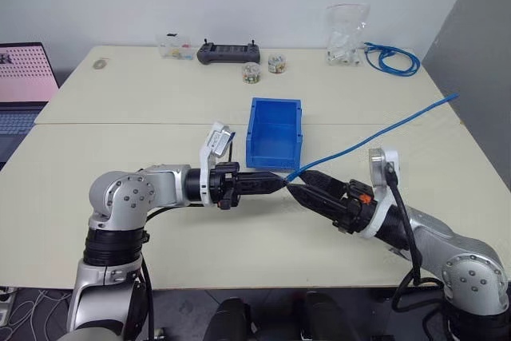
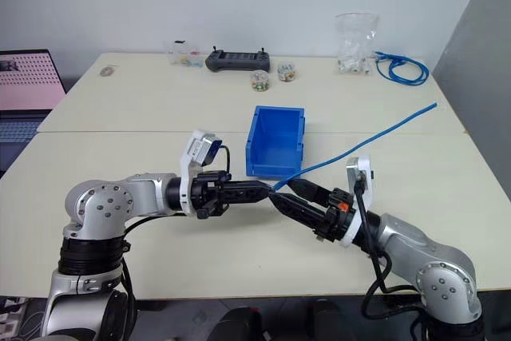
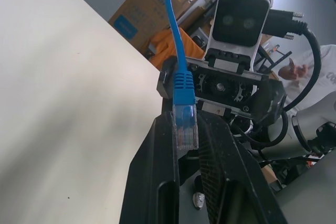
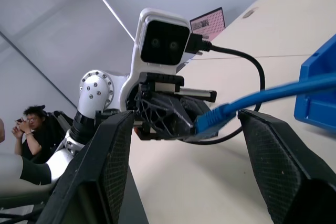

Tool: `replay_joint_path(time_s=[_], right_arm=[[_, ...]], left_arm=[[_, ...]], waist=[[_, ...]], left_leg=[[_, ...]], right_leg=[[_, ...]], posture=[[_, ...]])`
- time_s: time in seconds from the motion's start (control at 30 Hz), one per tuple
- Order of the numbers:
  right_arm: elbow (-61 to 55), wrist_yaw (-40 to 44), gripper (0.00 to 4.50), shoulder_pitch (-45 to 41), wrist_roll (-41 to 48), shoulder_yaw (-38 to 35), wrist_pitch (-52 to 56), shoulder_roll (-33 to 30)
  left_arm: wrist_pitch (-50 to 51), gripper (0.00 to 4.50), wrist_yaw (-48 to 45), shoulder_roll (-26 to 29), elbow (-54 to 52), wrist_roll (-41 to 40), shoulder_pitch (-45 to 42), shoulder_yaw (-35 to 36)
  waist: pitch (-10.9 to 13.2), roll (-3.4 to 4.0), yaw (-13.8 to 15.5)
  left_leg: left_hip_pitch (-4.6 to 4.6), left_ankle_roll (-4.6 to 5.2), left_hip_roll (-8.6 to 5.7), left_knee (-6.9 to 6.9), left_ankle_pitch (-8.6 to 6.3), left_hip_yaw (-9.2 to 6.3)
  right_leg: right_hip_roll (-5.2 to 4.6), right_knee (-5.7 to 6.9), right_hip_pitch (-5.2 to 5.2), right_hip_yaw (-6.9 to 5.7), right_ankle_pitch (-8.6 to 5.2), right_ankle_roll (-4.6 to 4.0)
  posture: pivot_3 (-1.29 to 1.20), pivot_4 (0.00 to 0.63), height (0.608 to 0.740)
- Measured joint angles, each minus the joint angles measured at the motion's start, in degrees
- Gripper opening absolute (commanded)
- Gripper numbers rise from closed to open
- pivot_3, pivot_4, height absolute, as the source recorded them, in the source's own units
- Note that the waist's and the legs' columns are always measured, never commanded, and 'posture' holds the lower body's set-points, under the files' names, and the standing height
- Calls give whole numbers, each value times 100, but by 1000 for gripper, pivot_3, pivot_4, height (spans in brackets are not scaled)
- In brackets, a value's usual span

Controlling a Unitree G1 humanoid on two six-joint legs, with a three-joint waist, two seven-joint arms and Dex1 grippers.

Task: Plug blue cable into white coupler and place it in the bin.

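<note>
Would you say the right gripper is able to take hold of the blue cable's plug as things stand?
Probably yes. The left gripper is shut on the blue cable at its plug, and the right gripper stands open with a finger on either side of it, nothing between.

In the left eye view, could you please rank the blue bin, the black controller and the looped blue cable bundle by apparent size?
1. The bin, though it sits nearer the camera.
2. and 3. The black controller and the looped cable bundle look about alike; I would not rank them.
</note>
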Motion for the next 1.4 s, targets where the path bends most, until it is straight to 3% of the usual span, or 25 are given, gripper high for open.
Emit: replay_joint_path(time_s=[0.03,0.07,0.5,0.77,0.8,1.2,1.4], right_arm=[[18,-31,3350,-33,-1,66,-5,11],[41,-46,2972,-51,-1,89,-8,54],[248,-90,203,-125,12,179,-128,41],[248,-107,109,-125,14,179,-176,39],[248,-118,109,-124,15,179,-188,46],[280,-162,92,-138,-11,299,-336,183],[725,76,90,-152,-700,293,-608,11]], left_arm=[[-6,231,4,6,-1,-6,10,0],[-10,231,9,10,-1,-11,21,-1],[-115,231,-36,121,-139,-213,192,-7],[-339,231,-42,118,-139,-199,243,-63],[-370,933,-39,114,-139,-186,244,-68],[-452,3239,178,225,-51,-290,296,159],[-529,4465,649,642,-1019,-446,1354,695]], waist=[[0,0,1],[0,0,1],[0,0,2],[0,0,2],[0,0,2],[0,0,-6],[2,3,-25]], left_leg=[[-1,0,0,0,0,0],[-2,0,0,0,0,0],[-5,0,0,-1,0,4],[-6,0,0,-1,0,4],[-6,0,0,-1,0,4],[-8,0,1,-3,0,5],[-4,0,2,-10,0,14]], right_leg=[[0,0,-1,0,0,0],[0,0,-1,0,0,0],[-1,0,-6,3,0,0],[-1,0,-7,3,0,0],[-1,0,-7,3,0,0],[-1,-1,-10,5,0,0],[-2,-4,-13,17,0,0]], posture=[[0,150,740],[0,150,740],[0,150,740],[0,150,740],[0,150,740],[0,150,740],[0,150,740]])
